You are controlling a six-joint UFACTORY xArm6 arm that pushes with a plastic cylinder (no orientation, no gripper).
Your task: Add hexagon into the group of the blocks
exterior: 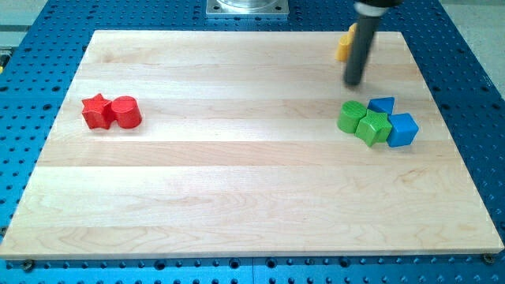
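My tip (354,82) rests on the board at the upper right, the dark rod rising from it. A yellow block (344,44), largely hidden behind the rod so its shape is unclear, lies at the view's top just above and left of the tip. Below the tip sits a group: a green round block (351,116), a green ridged block (374,127), a blue block (383,105) and a blue cube (402,130), all touching. The tip stands apart from this group, just above the green round block.
A red star block (97,111) and a red round block (126,112) touch each other at the view's left. The wooden board (237,181) lies on a blue perforated table. A metal mount (247,8) shows at the top edge.
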